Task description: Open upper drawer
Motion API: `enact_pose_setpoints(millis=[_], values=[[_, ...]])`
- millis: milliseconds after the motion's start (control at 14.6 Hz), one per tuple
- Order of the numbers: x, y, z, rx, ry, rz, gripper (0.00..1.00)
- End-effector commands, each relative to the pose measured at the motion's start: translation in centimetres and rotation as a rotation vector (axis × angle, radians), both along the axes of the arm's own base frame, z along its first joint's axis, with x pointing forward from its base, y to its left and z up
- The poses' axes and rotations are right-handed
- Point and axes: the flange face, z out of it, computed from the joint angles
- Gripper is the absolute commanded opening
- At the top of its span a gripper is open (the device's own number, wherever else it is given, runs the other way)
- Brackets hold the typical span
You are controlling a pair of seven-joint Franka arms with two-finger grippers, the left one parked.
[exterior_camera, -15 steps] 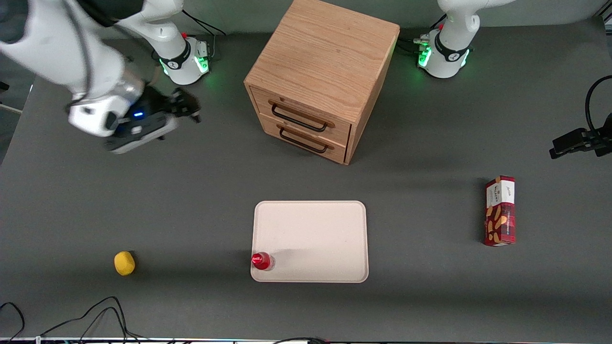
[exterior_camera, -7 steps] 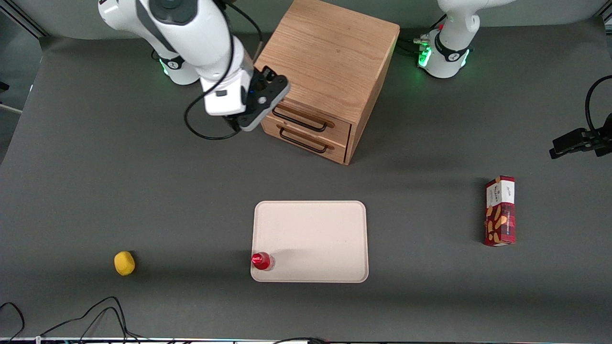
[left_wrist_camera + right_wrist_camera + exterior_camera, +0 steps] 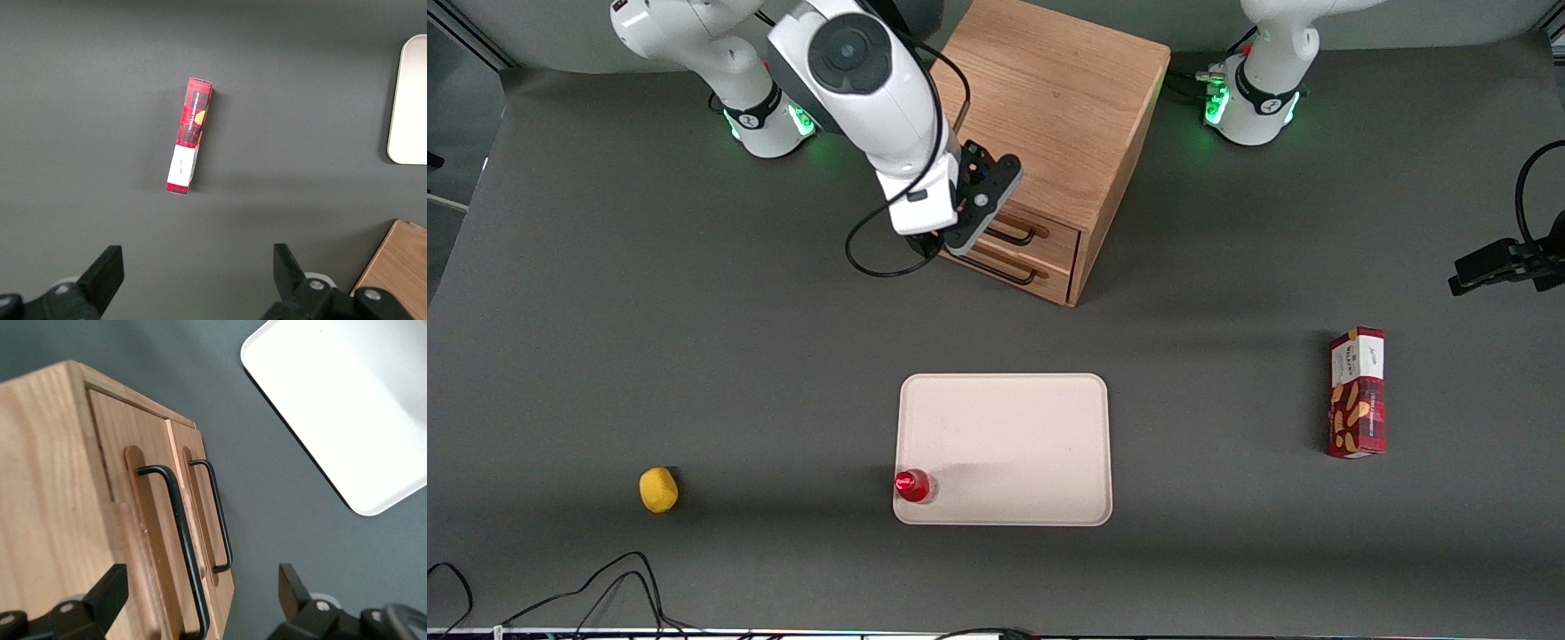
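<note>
The gripper [image 3: 980, 197] hangs right in front of the oak cabinet [image 3: 1049, 98], over the working arm's end of the drawer fronts, with its fingers [image 3: 110, 590] spread apart and grasping nothing. The upper drawer [image 3: 143, 540] sits flush and closed at the top of the cabinet's front, its black wire bar handle [image 3: 181, 547] running between the two fingers in the right wrist view — not yet touched. Directly beneath it lies the identical lower drawer [image 3: 200, 513] with its own bar handle [image 3: 219, 517].

The main risk, as I judge it, is closeness: the two handles lie just beside each other, so a slightly low approach could close on the lower bar. A grip near the handle's end may also pull off-centre and skew the drawer or drag the light cabinet across the counter [image 3: 694, 356].
</note>
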Motion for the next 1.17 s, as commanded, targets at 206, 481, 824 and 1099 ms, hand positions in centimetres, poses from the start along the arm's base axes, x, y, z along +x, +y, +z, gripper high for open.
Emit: enact_pose_setpoints(millis=[206,481,824,1099], values=[[-0.3,0.0,-5.7,-0.027,0.036,0.060,1.00],[-0.6,-0.8,-6.8,-0.041,0.054,0.101,1.00],[-0.2,-1.0,-8.2,-0.045,0.067,0.116,1.00],[-0.2,-1.0,-8.7,-0.049,0.073,0.118,1.00]])
